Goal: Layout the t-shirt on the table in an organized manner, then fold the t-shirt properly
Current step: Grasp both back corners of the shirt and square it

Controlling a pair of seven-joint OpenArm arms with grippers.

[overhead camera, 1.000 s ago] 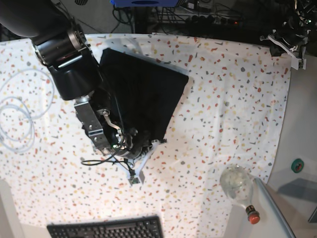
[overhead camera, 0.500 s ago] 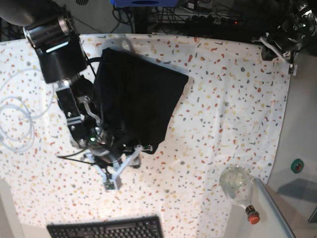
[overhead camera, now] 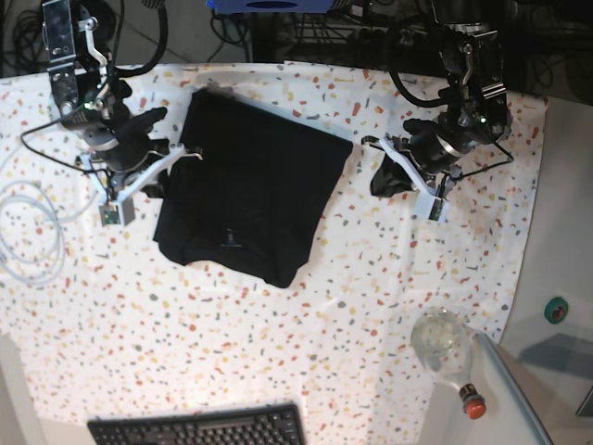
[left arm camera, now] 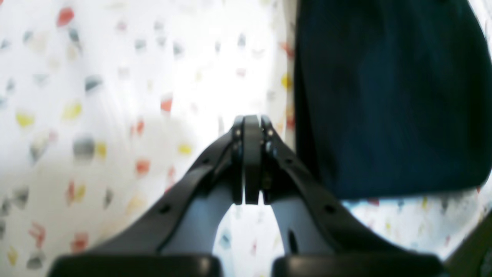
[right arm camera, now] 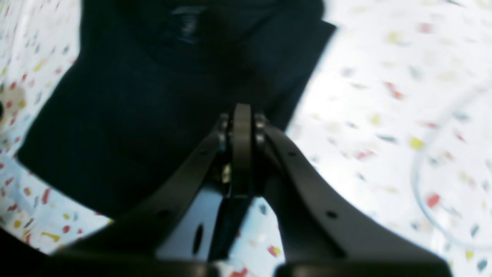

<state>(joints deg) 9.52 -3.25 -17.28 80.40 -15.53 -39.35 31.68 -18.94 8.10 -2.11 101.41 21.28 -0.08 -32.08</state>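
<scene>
Now t-shirt folded, between both grippers.

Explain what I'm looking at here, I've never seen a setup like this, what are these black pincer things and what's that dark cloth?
This is a two-armed robot working over a speckled table. One picture looks down from above; the other two come from cameras on each arm's wrist, looking past its pincers. The left hand sits at the right of the overhead picture and the right hand at its left. Both are shut and hold nothing. Between them lies a black t-shirt, folded into a neat panel. Near the table's edges are a white cable, a clear bottle with a red cap and a black keyboard.
</scene>
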